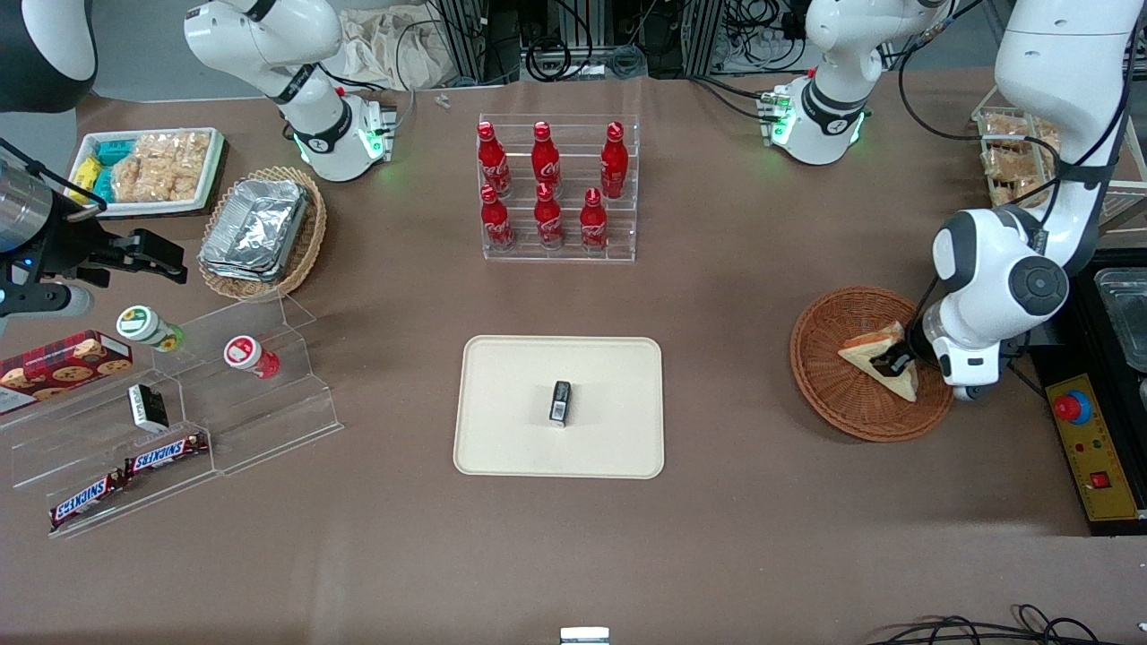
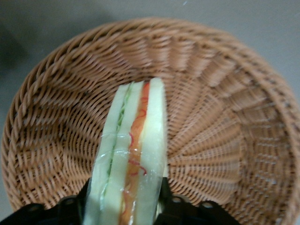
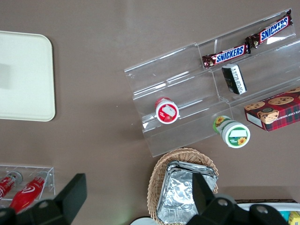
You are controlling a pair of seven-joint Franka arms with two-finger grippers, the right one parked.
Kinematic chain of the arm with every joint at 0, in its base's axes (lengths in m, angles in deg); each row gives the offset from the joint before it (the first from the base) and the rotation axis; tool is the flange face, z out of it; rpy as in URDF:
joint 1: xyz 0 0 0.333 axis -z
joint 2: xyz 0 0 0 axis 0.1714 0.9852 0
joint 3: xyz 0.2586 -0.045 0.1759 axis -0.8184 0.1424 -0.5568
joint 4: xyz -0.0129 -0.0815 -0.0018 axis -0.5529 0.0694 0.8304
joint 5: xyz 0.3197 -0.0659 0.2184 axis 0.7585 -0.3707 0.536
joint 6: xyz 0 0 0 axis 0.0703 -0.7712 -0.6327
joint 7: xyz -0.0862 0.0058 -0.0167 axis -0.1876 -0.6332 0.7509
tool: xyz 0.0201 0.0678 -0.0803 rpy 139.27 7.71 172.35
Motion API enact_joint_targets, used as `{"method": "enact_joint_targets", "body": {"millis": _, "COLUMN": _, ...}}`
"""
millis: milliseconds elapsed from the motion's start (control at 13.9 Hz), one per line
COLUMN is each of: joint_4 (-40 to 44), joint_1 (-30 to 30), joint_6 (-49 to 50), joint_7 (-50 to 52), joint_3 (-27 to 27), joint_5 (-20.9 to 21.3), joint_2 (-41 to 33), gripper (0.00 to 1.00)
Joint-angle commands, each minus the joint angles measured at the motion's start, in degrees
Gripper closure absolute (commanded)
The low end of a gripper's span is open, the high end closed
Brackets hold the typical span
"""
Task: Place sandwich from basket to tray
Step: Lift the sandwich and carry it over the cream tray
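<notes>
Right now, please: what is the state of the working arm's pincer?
Left pincer: shut on the sandwich, down in the basket.

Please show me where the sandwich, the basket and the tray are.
sandwich [image 2: 133,154], left wrist view, filling edge, between the tool [image 2: 123,204] fingers.
basket [image 1: 829,385], front view, woven floor beside the sandwich.
tray [image 1: 511,385], front view, surface beside the small dark packet.

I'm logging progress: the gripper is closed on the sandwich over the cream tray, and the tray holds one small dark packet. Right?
Not quite. The gripper grips the sandwich in the basket, not over the tray, as the front view shows. The small dark packet is right.
</notes>
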Motion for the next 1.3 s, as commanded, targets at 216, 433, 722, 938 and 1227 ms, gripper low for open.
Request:
{"method": "enact_joint_targets", "body": {"millis": 216, "joint_4": 1.0, "joint_1": 0.4, "joint_6": 0.1, "joint_7": 1.3, "joint_3": 0.6, "joint_5": 1.0, "joint_2": -4.2, "gripper": 1.0}}
{"method": "enact_joint_targets", "body": {"millis": 433, "joint_4": 5.0, "joint_1": 0.7, "joint_6": 9.6, "joint_7": 0.3, "joint_3": 2.7, "joint_5": 1.0, "joint_2": -8.8, "gripper": 1.0}}
{"method": "enact_joint_targets", "body": {"millis": 722, "joint_4": 28.5, "joint_1": 0.7, "joint_6": 39.8, "joint_7": 0.3, "joint_3": 10.8, "joint_5": 0.2, "joint_2": -7.5, "gripper": 1.0}}
{"method": "enact_joint_targets", "body": {"millis": 938, "joint_4": 39.5, "joint_1": 1.1, "joint_6": 47.8, "joint_7": 0.2, "joint_3": 19.1, "joint_5": 0.4, "joint_2": -3.8, "gripper": 1.0}}
{"method": "enact_joint_targets", "body": {"millis": 1227, "joint_4": 41.0, "joint_1": 9.7, "joint_6": 43.5, "joint_7": -1.8, "joint_3": 24.2, "joint_5": 2.9, "joint_2": 4.8, "gripper": 1.0}}
